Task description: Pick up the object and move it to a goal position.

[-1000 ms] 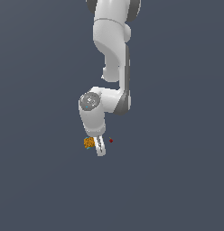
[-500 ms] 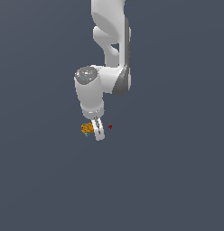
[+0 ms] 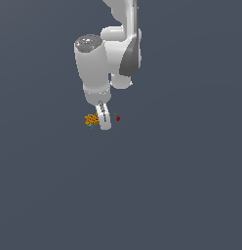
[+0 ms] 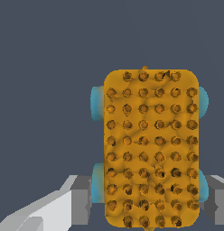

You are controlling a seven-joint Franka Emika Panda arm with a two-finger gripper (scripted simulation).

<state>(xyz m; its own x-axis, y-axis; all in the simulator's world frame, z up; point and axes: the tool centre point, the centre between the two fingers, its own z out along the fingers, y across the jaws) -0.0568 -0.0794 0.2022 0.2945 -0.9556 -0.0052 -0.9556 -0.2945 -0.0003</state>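
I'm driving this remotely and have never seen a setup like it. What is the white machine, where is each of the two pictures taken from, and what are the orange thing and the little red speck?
The white machine is a single robot arm, drawn by a simulator. One picture is from a camera off the arm and shows the whole scene. The other is from a camera on the wrist, looking down past the fingers.

The gripper hangs at the arm's lower end. The orange studded block with teal bits at its sides is the object to move. In the wrist view it sits between the two grey fingertips. Whether they press on it, I cannot tell.

The tiny red dot marks the goal. In the exterior view it lies just to the right of the gripper, with the block at the left.
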